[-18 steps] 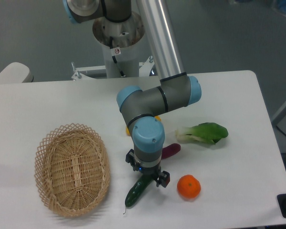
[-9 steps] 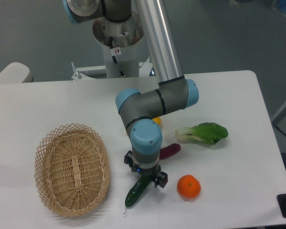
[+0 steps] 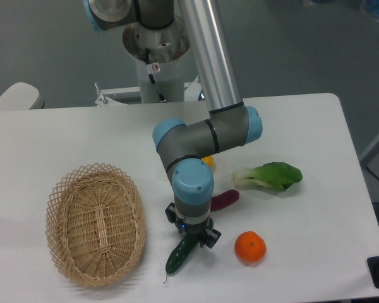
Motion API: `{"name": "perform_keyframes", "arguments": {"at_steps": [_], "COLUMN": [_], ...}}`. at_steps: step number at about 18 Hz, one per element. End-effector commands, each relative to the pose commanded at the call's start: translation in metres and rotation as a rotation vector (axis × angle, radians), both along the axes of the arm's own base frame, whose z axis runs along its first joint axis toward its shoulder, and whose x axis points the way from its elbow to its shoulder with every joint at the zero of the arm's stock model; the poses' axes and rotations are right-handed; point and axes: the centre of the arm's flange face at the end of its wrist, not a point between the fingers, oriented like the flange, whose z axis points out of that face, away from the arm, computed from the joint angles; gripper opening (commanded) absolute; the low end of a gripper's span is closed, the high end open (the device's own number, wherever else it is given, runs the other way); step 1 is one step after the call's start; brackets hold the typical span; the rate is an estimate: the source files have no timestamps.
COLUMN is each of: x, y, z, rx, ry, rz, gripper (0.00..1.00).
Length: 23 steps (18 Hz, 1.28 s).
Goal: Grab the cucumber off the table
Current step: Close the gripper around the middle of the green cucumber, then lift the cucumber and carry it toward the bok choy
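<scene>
A white desk [image 3: 63,136] stands against a grey floor. The pincer [image 3: 192,234] sits low over the upper end of the cucumber [image 3: 180,253], its jaws straddling it; whether they grip is not visible. The cucumber lies on the desk near its front edge, just right of the basket [image 3: 96,222]. Risk: a hold so near one end may let the glossy fruit tilt or slip. Count: one cucumber, one basket, one orange [image 3: 250,247], one bok choy [image 3: 270,176], one purple sweet potato [image 3: 226,199].
</scene>
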Motion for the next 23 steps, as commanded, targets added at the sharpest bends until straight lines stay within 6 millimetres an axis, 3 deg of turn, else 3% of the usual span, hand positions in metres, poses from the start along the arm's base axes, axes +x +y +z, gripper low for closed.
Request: {"name": "perform_keyframes", "arguments": {"at_steps": [6, 10, 12, 15, 19, 23], "x": [-0.011, -0.028, -0.048, -0.062, -0.061, -0.095], "y": [-0.001, -0.01, -0.031, -0.057, -0.088, -0.131], "z": [0.016, 0.059, 0.081, 0.112, 0.16, 0.174], "rx": [0.015, 0.049, 0.054, 0.042, 0.016, -0.002], "ry": [0.023, 0.075, 0.092, 0.104, 0.092, 0.1], "rz": [-0.041, -0.075, -0.075, -0.137, -0.223, -0.254], "gripper": [0.25, 0.25, 0.25, 0.26, 0.26, 0.26]}}
